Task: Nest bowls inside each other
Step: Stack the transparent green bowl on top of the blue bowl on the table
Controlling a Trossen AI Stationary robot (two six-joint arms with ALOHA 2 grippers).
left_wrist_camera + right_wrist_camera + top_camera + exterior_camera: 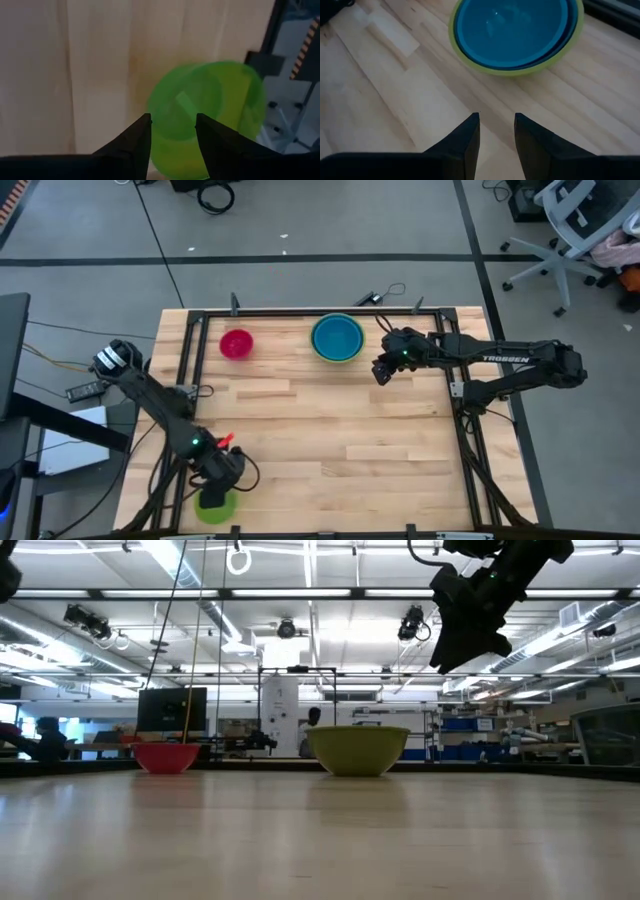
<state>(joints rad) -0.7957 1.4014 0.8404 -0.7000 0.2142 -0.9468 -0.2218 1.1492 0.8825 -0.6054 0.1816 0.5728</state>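
Note:
A large olive-green bowl (337,338) stands on its base at the table's far middle, with two blue bowls (512,30) nested inside it. Left of it sits a small magenta bowl (237,343), also on its base. A small lime-green bowl (210,107) rests on the table near the near left corner. My left gripper (172,122) hangs open just above it, pointing steeply down, its fingers over the bowl's rim; the view is blurred. My right gripper (496,120) is open and holds nothing. It hovers above the table right of the olive bowl (358,750).
A black metal frame (300,313) runs along the table's far edge and down both sides. The wide wooden middle of the table (340,440) lies between the two arms. The lime-green bowl (215,505) is close to the near edge.

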